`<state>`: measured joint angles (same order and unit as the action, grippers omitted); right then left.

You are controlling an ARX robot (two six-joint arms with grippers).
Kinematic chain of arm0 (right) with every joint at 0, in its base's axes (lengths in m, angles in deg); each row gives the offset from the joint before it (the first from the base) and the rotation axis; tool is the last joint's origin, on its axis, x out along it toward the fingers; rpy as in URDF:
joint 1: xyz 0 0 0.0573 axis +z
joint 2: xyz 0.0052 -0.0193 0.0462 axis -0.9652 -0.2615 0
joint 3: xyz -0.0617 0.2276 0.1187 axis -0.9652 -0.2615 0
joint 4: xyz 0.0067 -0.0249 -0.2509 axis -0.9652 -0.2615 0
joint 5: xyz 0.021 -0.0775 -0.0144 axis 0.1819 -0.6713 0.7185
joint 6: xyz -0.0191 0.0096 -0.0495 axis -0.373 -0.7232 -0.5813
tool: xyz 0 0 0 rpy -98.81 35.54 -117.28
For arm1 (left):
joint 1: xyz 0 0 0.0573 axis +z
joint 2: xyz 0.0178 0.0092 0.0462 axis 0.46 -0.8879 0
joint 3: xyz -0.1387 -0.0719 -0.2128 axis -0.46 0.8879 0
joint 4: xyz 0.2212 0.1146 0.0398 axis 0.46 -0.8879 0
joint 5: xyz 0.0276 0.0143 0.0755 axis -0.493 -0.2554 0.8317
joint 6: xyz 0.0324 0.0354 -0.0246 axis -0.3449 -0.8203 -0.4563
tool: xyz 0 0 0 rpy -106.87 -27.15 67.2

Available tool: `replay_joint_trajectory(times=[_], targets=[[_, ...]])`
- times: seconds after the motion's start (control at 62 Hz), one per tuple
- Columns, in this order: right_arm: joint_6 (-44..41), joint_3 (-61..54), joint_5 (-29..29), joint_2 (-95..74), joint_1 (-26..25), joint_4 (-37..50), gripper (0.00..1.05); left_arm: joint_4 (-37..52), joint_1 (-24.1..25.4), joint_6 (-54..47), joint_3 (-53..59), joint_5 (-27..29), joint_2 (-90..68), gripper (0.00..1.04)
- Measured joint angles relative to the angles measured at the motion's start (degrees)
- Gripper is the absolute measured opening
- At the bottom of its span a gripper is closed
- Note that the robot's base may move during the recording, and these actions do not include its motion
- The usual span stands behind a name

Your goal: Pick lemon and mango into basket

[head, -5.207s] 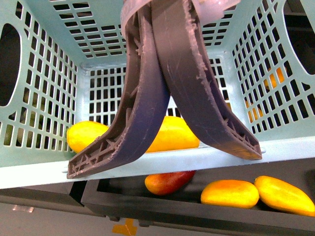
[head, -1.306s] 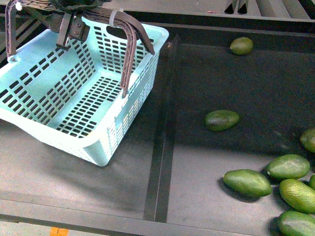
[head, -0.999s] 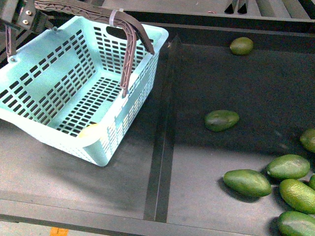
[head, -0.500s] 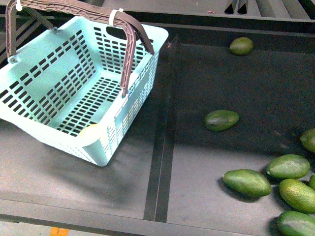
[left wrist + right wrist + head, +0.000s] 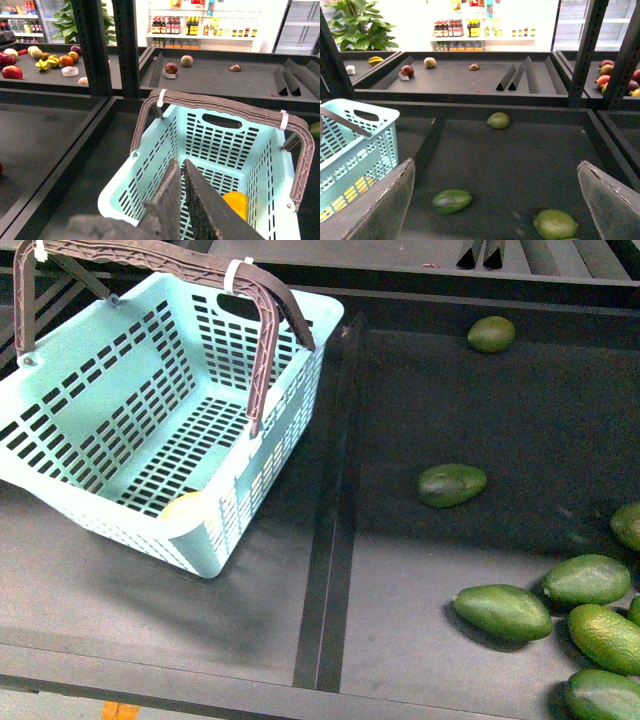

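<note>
- Fingers point(image 5: 200, 205) of the left gripper point(image 5: 181, 165) are seen pressed together with nothing between them, raised above the basket point(image 5: 60, 390); this is shown only in the left wrist view.
- Fingers point(image 5: 385, 200) of the right gripper point(image 5: 495, 200) are spread wide and empty, seen only in the right wrist view, above the right-hand compartment of the shelf point(image 5: 150, 600).
- Neither arm is seen in the front view.
- The basket is set tilted in the left compartment, close against the divider point(image 5: 325, 540); its two dark handles point(image 5: 265, 350) are raised and joined by a white zip tie point(image 5: 233, 273).
- The lemon point(image 5: 185, 506) is seen inside the basket, at its near corner beside the divider, resting on the slotted floor against the wall; in the left wrist view it appears as a yellow-orange shape point(image 5: 235, 202).
- Green oval fruits are scattered over the right compartment: one point(image 5: 452, 484) near the middle, one point(image 5: 491, 334) toward the far edge, and a cluster point(image 5: 585, 615) at the near right corner.
- A mango can be made out in the basket.
</note>
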<state>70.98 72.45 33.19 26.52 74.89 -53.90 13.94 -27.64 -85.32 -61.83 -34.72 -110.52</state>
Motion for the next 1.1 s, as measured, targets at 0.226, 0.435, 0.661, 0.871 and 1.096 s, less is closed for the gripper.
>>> replay_joint_trajectory(times=[0.226, 0.435, 0.661, 0.871, 1.096], targets=[[0.00, 0.00, 0.00, 0.00, 0.00, 0.00, 0.96, -10.58, 0.00, -0.09, 2.12, 0.00, 13.11, 0.04], [0.00, 0.00, 0.00, 0.00, 0.00, 0.00, 0.96, -19.69, 0.00, -0.09, 2.54, 0.00, 23.41, 0.04], [0.00, 0.00, 0.00, 0.00, 0.00, 0.00, 0.96, -30.73, 0.00, -0.09, 2.54, 0.00, 35.10, 0.04], [0.00, 0.00, 0.00, 0.00, 0.00, 0.00, 0.96, -36.54, 0.00, -0.09, 2.56, 0.00, 41.05, 0.04], [0.00, 0.00, 0.00, 0.00, 0.00, 0.00, 0.96, -41.44, 0.00, -0.09, 2.54, 0.00, 45.94, 0.04]])
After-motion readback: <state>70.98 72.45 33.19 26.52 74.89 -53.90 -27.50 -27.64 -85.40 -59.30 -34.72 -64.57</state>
